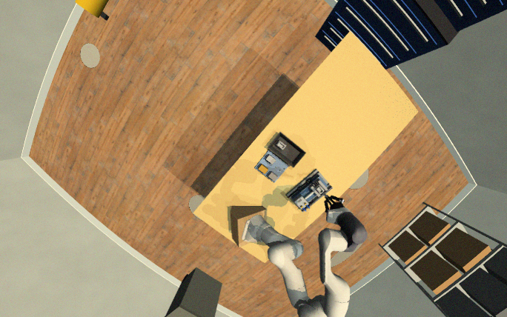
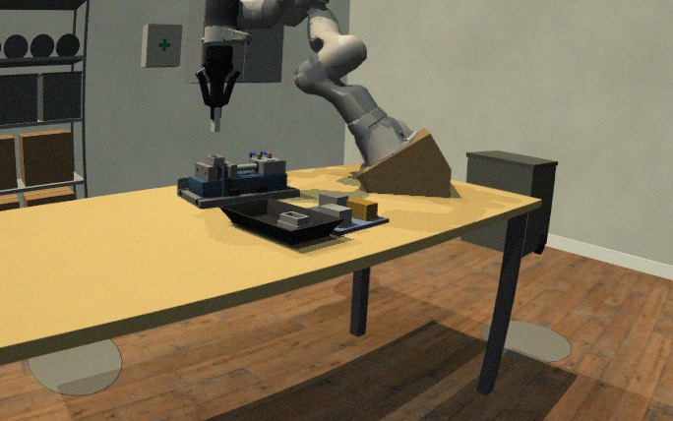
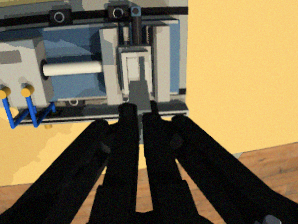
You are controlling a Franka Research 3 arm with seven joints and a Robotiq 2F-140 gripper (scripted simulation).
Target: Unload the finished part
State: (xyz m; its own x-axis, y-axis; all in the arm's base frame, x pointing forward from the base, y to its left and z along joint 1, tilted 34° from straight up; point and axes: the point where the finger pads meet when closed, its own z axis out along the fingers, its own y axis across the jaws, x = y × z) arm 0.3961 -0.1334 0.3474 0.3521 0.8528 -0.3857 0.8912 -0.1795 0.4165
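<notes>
The blue and grey vise (image 1: 307, 189) (image 2: 238, 179) (image 3: 73, 72) stands on the yellow table. A grey part with a pocket (image 3: 136, 70) (image 2: 214, 162) sits between its jaws. My gripper (image 1: 329, 200) (image 2: 214, 125) (image 3: 139, 93) is shut with nothing between the fingers. It hangs well above the vise, over the vise's end near the table edge. The black outfeed tray (image 1: 299, 155) (image 2: 238, 214) lies beyond the vise. A grey block with a pocket (image 2: 293, 217) (image 1: 281, 144) lies on the tray's floor.
A blue pallet (image 1: 262, 161) (image 2: 359, 223) with two grey blocks and an orange block (image 2: 362, 209) (image 1: 263, 169) lies beside the tray. The arm's brown wedge base (image 2: 411, 172) (image 1: 242, 220) stands at the table's end. A shelf rack (image 2: 39, 119) stands behind.
</notes>
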